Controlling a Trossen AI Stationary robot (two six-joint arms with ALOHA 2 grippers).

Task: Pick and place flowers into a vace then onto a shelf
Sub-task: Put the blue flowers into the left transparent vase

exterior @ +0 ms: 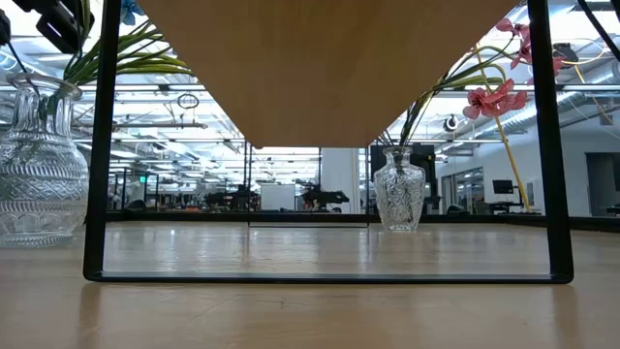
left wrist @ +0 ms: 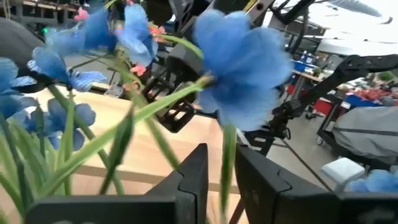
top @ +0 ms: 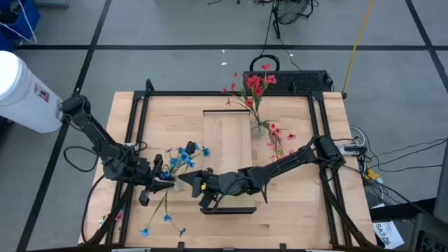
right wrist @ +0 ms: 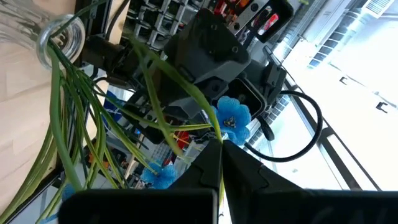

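Observation:
A clear glass vase [top: 180, 182] [exterior: 39, 165] stands upright on the table at the near left, with blue flowers [top: 185, 152] on green stems in it. My left gripper [top: 162, 180] [left wrist: 222, 180] is level beside the vase on its left, its fingers a narrow gap apart with one green stem [left wrist: 227, 155] in that gap. My right gripper [top: 197, 184] [right wrist: 219, 152] reaches in level from the right and is shut at a stem just under a blue blossom [right wrist: 233, 120]. The pale wood shelf [top: 227, 140] lies mid-table. My left gripper has a blue flower's stem [left wrist: 226, 168] running through the gap between its fingers, below the big blossom; I cannot tell whether either finger touches it. My right gripper pinches a thin green stem [right wrist: 213, 132] between its fingertips, close under the blossom, coming in level from the table's right. The stem arches back toward the vase mouth [right wrist: 59, 37].
A second glass vase [top: 259, 127] [exterior: 399, 189] with red-pink flowers [top: 255, 84] stands beside the shelf's far right corner. A blue spray [top: 162, 213] droops from the first vase toward the near left edge. In the low view the shelf's underside [exterior: 329, 58] spans a black frame [exterior: 95, 145].

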